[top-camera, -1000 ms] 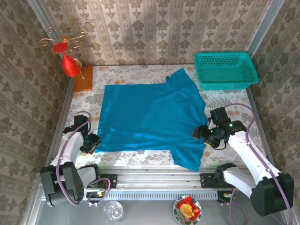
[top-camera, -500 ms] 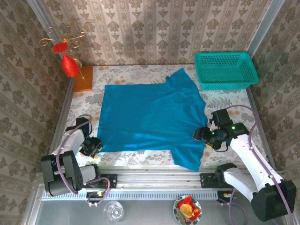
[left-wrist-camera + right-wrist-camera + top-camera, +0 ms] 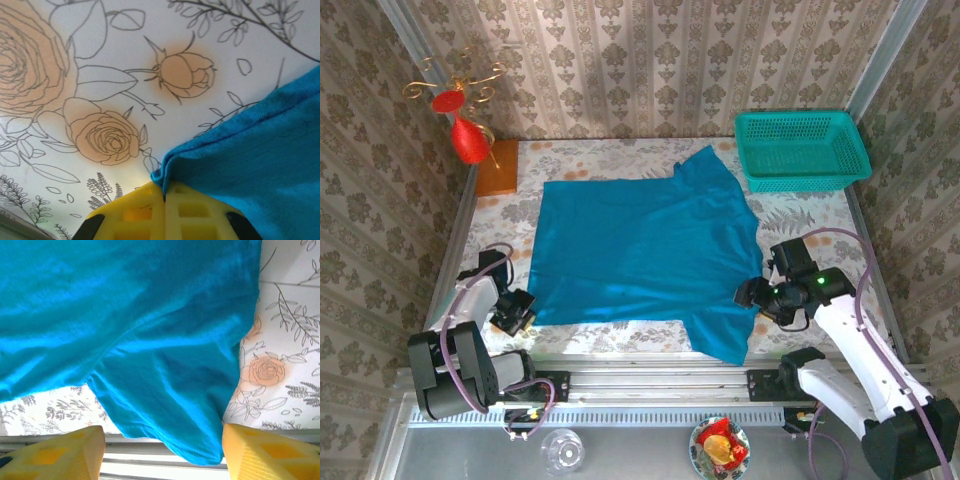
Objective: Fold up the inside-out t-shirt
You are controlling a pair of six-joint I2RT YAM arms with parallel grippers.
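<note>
The inside-out t-shirt (image 3: pixel 640 250) is a plain bright blue knit, soft and matte. It lies spread flat in the middle of the table. 1 short sleeve points to the far right, and the other reaches the near edge by the metal rail (image 3: pixel 650 385). In the left wrist view the t-shirt (image 3: pixel 260 150) shows a fine weave and a stitched hem that puckers at its corner. There the left gripper (image 3: pixel 164 189), with blocky yellow fingers moulded in a grid, is pressed together on that near left corner. It sits low at the shirt's edge (image 3: pixel 520 318).

The right gripper (image 3: pixel 750 295) stands apart, with 2 yellow fingers (image 3: pixel 55 450) wide on either side of the near sleeve. The cloth (image 3: pixel 125 315) there lies in gentle, glossy ripples. Whether the fingers touch it I cannot tell.

The tablecloth (image 3: pixel 100 50) is smooth and white, printed with peach roses and grey line-drawn leaves. A teal plastic mesh basket (image 3: pixel 800 150) sits at the far right corner, just beyond the far sleeve. Beige damask wallpaper (image 3: pixel 650 60) lines the walls.
</note>
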